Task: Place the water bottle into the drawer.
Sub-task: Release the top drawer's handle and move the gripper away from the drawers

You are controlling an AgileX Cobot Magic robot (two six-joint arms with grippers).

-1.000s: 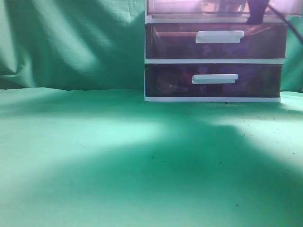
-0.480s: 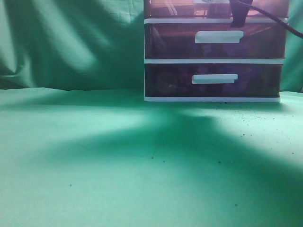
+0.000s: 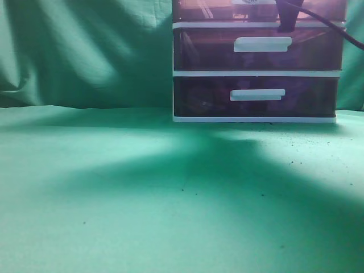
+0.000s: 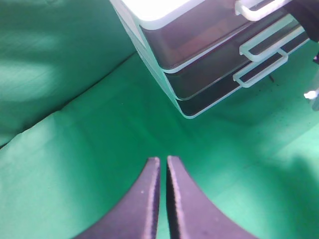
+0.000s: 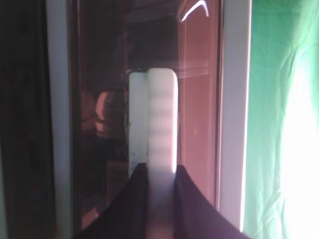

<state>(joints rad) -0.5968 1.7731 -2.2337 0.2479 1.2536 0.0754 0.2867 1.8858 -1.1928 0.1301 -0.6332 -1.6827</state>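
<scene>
Right gripper [image 5: 160,174] clamped on white bar handle [image 5: 158,119] of translucent reddish-pink plastic drawer [image 5: 197,99], positioned for moving drawer front. Left gripper [image 4: 162,174] closed, empty, above green cloth [image 4: 75,164], left of drawer. Water bottle unseen.

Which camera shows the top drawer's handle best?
The right wrist view: the handle fills the middle, gripped by the right claw. The left wrist view catches only part of it at the top edge. The exterior view crops it at the top.
</scene>
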